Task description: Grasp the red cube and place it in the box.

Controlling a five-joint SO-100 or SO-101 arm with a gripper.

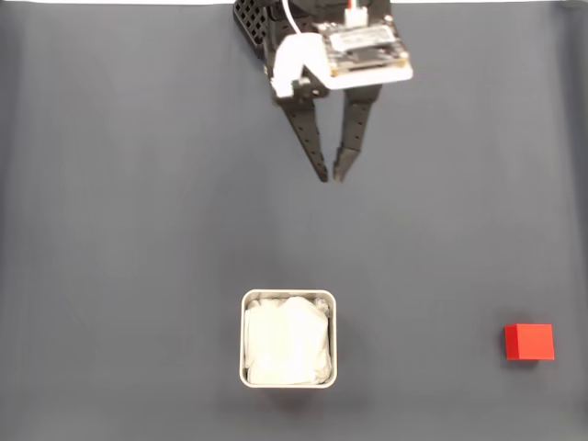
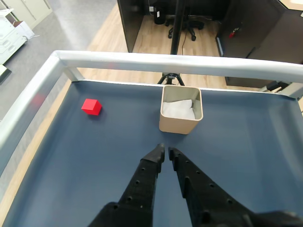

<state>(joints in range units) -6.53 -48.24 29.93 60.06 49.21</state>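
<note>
The red cube (image 1: 529, 342) lies on the dark blue mat at the lower right of the fixed view; in the wrist view the red cube (image 2: 91, 106) is at the left, near the table's rail. The box (image 1: 288, 339), square with a pale rim and white lining, stands at the bottom centre; in the wrist view the box (image 2: 180, 109) is straight ahead of the fingers. My gripper (image 1: 331, 175) hangs at the top centre, far from both, its black fingers nearly together with nothing between them. In the wrist view the gripper (image 2: 165, 150) shows a thin gap between its tips.
A grey metal rail (image 2: 156, 60) borders the mat at the far side and left in the wrist view. Beyond it are a wooden floor, a tripod's legs and an office chair. Open mat lies between the gripper, box and cube.
</note>
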